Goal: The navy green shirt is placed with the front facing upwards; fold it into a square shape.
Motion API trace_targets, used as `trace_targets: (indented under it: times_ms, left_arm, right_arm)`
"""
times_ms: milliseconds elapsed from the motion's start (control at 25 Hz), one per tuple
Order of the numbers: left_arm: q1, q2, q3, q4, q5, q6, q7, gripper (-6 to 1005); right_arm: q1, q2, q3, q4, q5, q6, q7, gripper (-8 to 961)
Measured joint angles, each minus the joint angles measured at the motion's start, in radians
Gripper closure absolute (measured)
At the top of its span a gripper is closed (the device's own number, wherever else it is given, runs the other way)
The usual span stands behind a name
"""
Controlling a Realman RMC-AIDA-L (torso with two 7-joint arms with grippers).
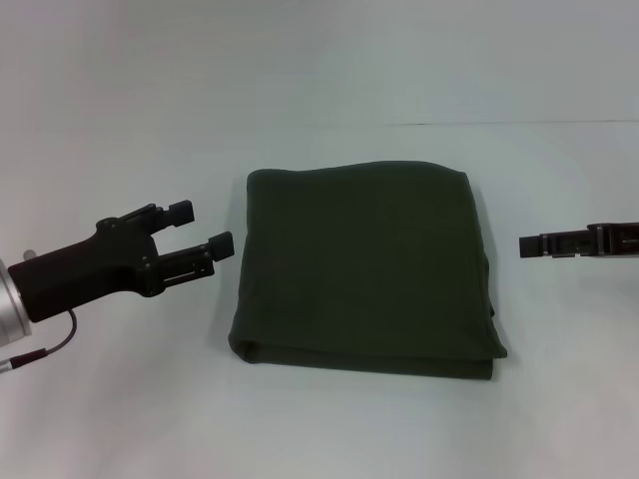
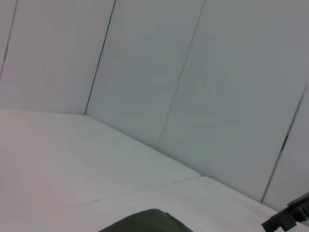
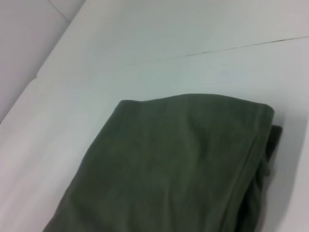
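While shirt [image 1: 364, 269] lies folded, L gripper [image 1: 205, 229] open, empty, beside it.

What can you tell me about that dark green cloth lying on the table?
The navy green shirt is a soft, dark olive cloth, already folded into a thick, roughly square bundle with only plain fabric showing, no lettering or label. Layered edges show along its near side and its right side. It lies flat on the white table. The left gripper, open, hovers just beside it; the right gripper is off to the other side. Neither touches it.
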Motion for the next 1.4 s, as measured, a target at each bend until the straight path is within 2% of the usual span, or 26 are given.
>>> trace_targets:
  times_ms: [160,440,720,960,1400]
  left_arm:
    - [0.000,-0.002,0.000,0.000,-0.001,-0.015,0.000,121]
    - [-0.004,-0.003,0.000,0.000,-0.003,-0.028,0.002,121]
    - [-0.008,-0.002,0.000,0.000,-0.003,-0.039,0.005,121]
    - [-0.008,-0.001,0.000,0.000,-0.008,-0.049,0.006,122]
    - [-0.006,0.000,0.000,0.000,-0.012,-0.050,0.008,121]
  right_arm:
    - [0.010,0.010,-0.007,0.031,-0.017,0.078,0.032,249]
    - [0.094,0.015,-0.011,0.209,-0.055,0.266,0.062,48]
    - [0.159,0.042,-0.017,0.306,-0.066,0.401,0.062,56]
    - [0.190,0.053,-0.019,0.360,-0.066,0.467,0.063,59]
    - [0.222,0.066,-0.018,0.400,-0.063,0.510,0.063,64]
